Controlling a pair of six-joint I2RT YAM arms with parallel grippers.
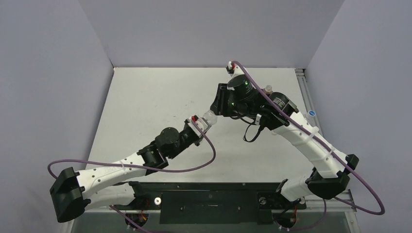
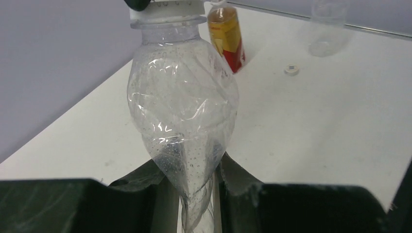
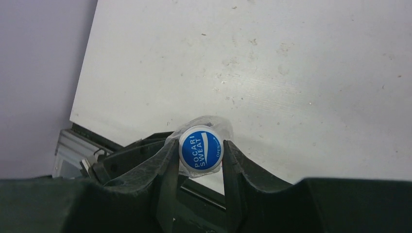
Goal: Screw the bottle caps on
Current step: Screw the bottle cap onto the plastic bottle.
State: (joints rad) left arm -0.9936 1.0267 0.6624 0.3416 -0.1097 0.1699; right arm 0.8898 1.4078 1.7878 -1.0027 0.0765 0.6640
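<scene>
Left gripper (image 2: 192,187) is clamping the clear bottle (image 2: 180,97) by its bottom end. The plastic is crumpling flat between the fingers there, and the body is bulging out past the pinch.

Right gripper (image 3: 200,151) is gripping the blue-and-white cap (image 3: 200,144), one finger on each side of its rim, with the printed face pointing at the wrist camera. That cap is sitting on the clear bottle's neck, and a bit of clear plastic is showing around and behind it. Can't tell how far it's threaded on.

In the top view the clear bottle is spanning between the two grippers over the middle of the table (image 2: 316,141), neck pointing toward the right arm. It's not touching the tabletop.

Amber bottle (image 2: 227,41), red band near its base, is standing upright beyond the clear bottle's neck and apart from it. Its top is partly cut off by the top edge of the left wrist view.

Plain white cap (image 2: 291,69) is lying flat on the table to the right of the clear bottle in the left wrist view. It's well apart from it, and near the amber bottle without touching.

A see-through shape (image 2: 326,29) is showing further beyond the clear bottle, too faint to identify.
</scene>
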